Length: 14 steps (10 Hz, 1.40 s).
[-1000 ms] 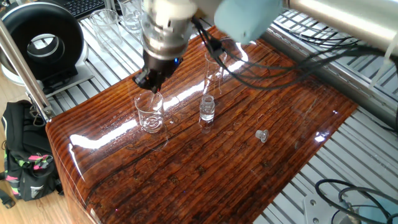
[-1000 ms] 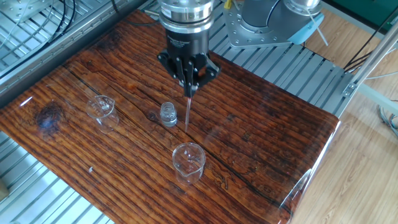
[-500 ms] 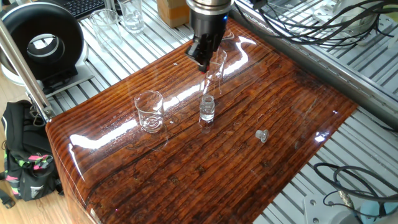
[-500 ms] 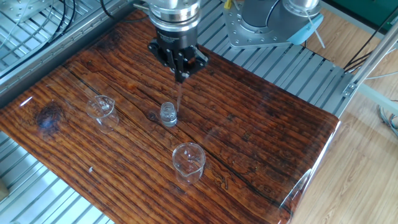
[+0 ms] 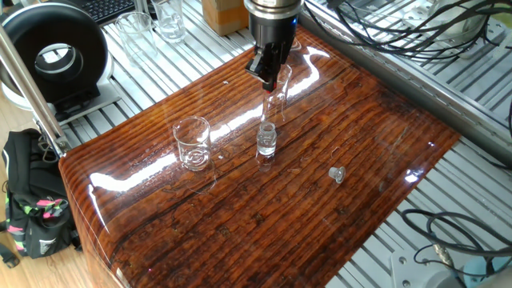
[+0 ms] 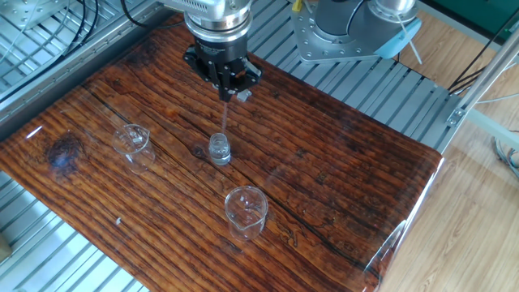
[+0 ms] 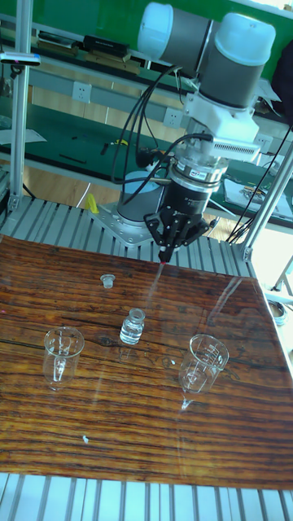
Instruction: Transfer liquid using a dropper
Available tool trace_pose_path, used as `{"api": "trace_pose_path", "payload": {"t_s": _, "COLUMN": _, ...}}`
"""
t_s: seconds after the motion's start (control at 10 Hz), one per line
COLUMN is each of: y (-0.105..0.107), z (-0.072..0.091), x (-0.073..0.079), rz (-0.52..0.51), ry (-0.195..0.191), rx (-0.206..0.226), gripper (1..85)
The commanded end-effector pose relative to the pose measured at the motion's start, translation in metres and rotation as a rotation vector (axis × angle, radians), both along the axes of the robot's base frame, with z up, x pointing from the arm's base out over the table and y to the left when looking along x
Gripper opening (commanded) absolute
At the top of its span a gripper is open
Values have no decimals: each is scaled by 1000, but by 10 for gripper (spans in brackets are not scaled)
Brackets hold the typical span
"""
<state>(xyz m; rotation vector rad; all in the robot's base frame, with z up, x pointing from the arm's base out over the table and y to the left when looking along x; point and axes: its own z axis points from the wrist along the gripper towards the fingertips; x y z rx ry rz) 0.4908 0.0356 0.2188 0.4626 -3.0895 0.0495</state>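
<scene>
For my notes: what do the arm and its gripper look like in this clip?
The arm has pale blue-white rounded joint housings and grey link sections. Below them sits a ribbed silver metal wrist ring, then the black three-finger gripper. Black cables loop from the wrist back toward the silver base at the table's far edge.

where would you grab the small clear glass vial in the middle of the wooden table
The small clear glass vial stands upright with its mouth open, so I would likely pinch its round body below the narrower neck, coming in level from an open side, clear of the thin clear dropper hanging above it.
</scene>
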Motion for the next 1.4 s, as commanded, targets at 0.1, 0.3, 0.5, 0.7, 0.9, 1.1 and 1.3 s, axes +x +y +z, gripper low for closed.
{"api": "trace_pose_path", "payload": {"t_s": 0.1, "y": -8, "z": -8, "x": 12, "rz": 28, "ry": 0, "rx": -10, "gripper": 17}}
{"api": "trace_pose_path", "payload": {"t_s": 0.3, "y": -1, "z": -11, "x": 13, "rz": 16, "ry": 10, "rx": 15, "gripper": 17}}
{"api": "trace_pose_path", "payload": {"t_s": 0.5, "y": -4, "z": -13, "x": 15, "rz": 17, "ry": 11, "rx": 7, "gripper": 17}}
{"api": "trace_pose_path", "payload": {"t_s": 0.7, "y": -5, "z": -15, "x": 15, "rz": 17, "ry": 16, "rx": 9, "gripper": 17}}
{"api": "trace_pose_path", "payload": {"t_s": 0.9, "y": -3, "z": -16, "x": 12, "rz": 11, "ry": 31, "rx": 18, "gripper": 17}}
{"api": "trace_pose_path", "payload": {"t_s": 1.1, "y": -4, "z": -17, "x": 9, "rz": 7, "ry": 43, "rx": 15, "gripper": 17}}
{"api": "trace_pose_path", "payload": {"t_s": 1.3, "y": -4, "z": -18, "x": 9, "rz": 5, "ry": 51, "rx": 18, "gripper": 17}}
